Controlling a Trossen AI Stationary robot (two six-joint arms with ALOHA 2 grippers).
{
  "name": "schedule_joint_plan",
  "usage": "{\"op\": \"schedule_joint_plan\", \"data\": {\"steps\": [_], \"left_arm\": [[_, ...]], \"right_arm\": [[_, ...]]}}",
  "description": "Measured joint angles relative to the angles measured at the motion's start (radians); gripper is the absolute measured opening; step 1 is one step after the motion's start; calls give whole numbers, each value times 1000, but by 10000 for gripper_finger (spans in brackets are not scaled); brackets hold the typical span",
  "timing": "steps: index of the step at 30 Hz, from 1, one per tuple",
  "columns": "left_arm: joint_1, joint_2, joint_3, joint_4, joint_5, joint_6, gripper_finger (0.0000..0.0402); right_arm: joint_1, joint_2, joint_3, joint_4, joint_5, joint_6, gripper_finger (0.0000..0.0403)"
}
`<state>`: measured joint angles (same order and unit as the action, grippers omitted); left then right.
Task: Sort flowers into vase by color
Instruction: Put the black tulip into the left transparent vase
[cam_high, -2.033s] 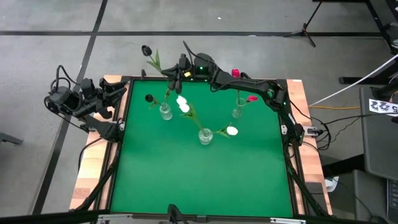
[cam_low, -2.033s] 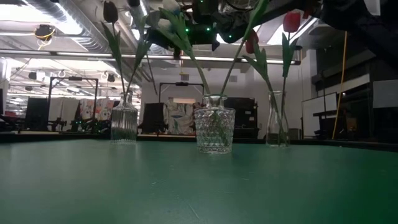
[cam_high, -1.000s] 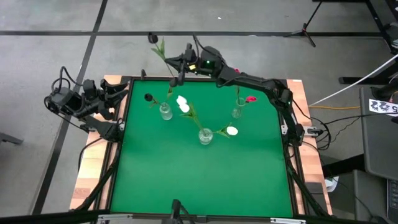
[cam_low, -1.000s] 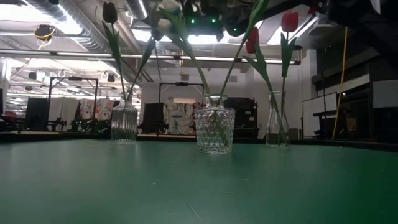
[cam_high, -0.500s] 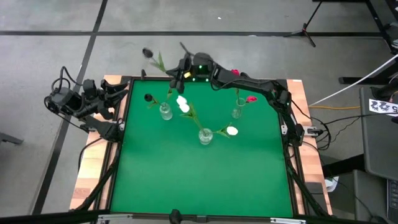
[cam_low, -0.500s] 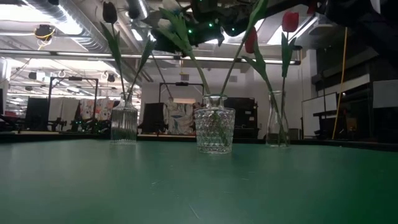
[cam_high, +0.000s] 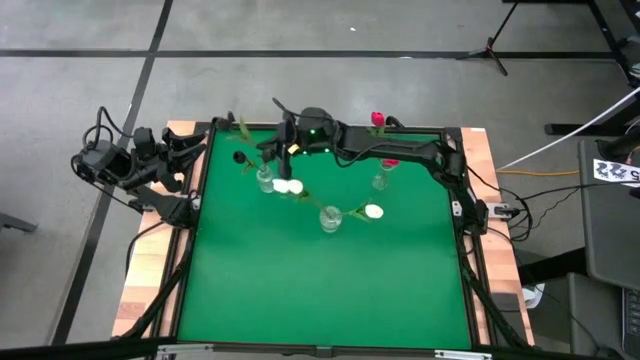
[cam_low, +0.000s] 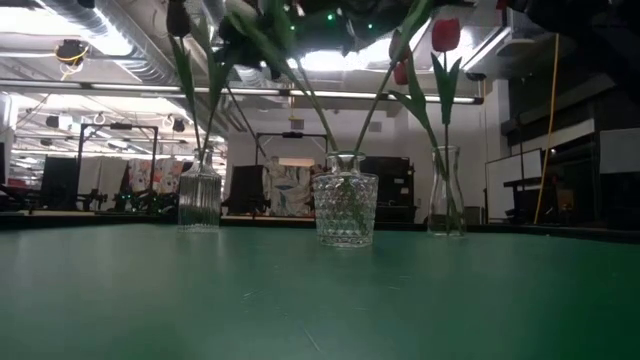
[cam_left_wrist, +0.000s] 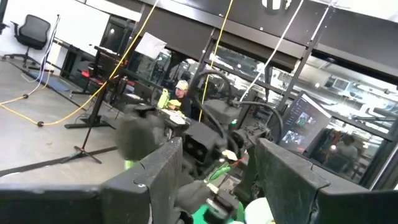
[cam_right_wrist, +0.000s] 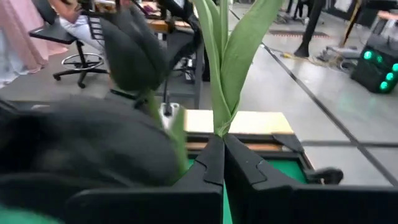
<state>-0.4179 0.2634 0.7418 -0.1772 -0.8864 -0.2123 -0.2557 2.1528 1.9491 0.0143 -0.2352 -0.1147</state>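
Note:
Three glass vases stand on the green table (cam_high: 320, 290): a ribbed one (cam_high: 265, 180) (cam_low: 199, 200), a cut-glass one (cam_high: 330, 218) (cam_low: 345, 210) and a slender one (cam_high: 381, 180) (cam_low: 446, 190). The ribbed vase holds a near-black tulip (cam_high: 240, 157). White tulips (cam_high: 373, 211) lean out of the cut-glass vase, and red tulips (cam_low: 445, 35) stand in the slender one. My right gripper (cam_high: 283, 138) (cam_right_wrist: 222, 146) hangs just beyond the ribbed vase, shut on another near-black tulip (cam_right_wrist: 127, 46). My left gripper (cam_left_wrist: 217, 180) waits open at the table's far left corner. My right gripper pinches the near-black tulip between its two fingers on the green stem (cam_right_wrist: 217, 127), where the leaves (cam_right_wrist: 239, 56) start. The arm reaches in from the table's far right. The flower is clear of the table. Whether its lower end is in the ribbed vase, I cannot tell.
My right arm (cam_high: 400, 152) stretches along the far edge, above the slender vase and its red tulips. The wooden table frame (cam_high: 490, 200) rims the green mat. The near half of the mat holds nothing. Beyond the table lies a workshop with desks and a person (cam_left_wrist: 180, 87).
My right gripper held the near-black tulip out past the far edge, then brought it down and toward the near-left, ending beside the ribbed vase. It stayed shut. One white tulip head shifted toward the ribbed vase, and a red tulip leaned a little leftward in the low view.

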Motion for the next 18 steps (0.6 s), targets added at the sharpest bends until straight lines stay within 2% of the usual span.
{"op": "schedule_joint_plan", "data": {"steps": [3, 8, 18], "left_arm": [[0, 0, 0, 0, 0, 1, 200], [0, 0, 0, 0, 0, 1, 200], [0, 0, 0, 0, 0, 0, 200]], "right_arm": [[5, -10, 22, -17, -11, -21, 0], [7, -16, 104, -142, -1, -71, 0], [10, 8, 95, -234, 42, -82, 0]]}}
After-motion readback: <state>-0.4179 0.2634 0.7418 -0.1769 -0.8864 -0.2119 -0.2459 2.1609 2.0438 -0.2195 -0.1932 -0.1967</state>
